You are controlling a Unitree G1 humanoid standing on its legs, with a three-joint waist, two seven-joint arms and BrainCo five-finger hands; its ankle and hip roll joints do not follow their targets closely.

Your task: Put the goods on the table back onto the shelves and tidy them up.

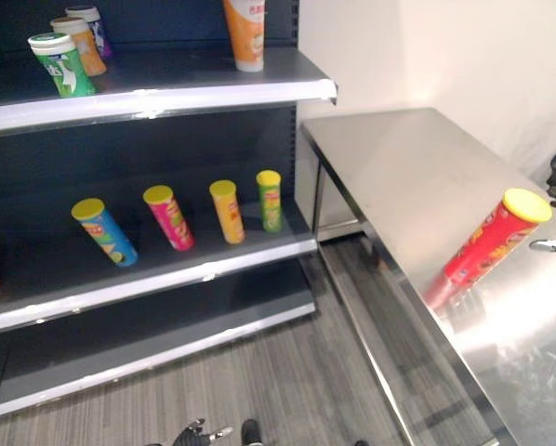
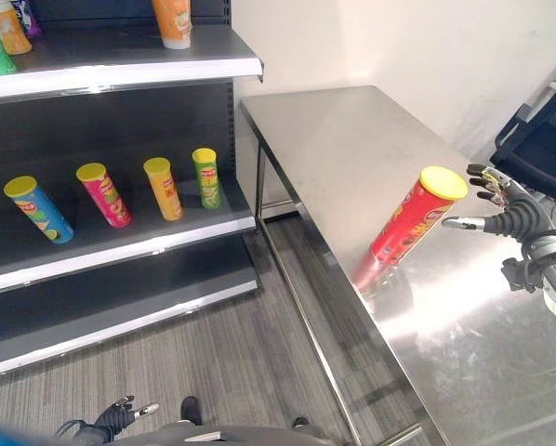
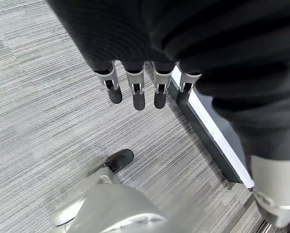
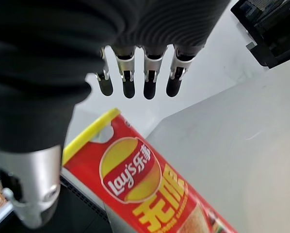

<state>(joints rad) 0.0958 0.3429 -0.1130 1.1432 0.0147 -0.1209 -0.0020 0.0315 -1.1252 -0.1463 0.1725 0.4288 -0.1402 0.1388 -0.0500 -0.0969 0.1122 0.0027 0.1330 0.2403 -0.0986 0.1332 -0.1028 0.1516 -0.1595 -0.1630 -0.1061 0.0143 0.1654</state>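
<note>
A red chips can with a yellow lid stands on the steel table, near its front edge. My right hand hovers just to the right of the can's top, open, its fingers straight and its thumb spread apart. In the right wrist view the can lies close below the fingers, and I see no touch. My left hand hangs low by the floor, open, with its fingers straight and holding nothing.
The dark shelf unit stands left of the table. Its middle shelf carries blue, pink, orange and green cans. On the top shelf are a green-white cup and an orange tube.
</note>
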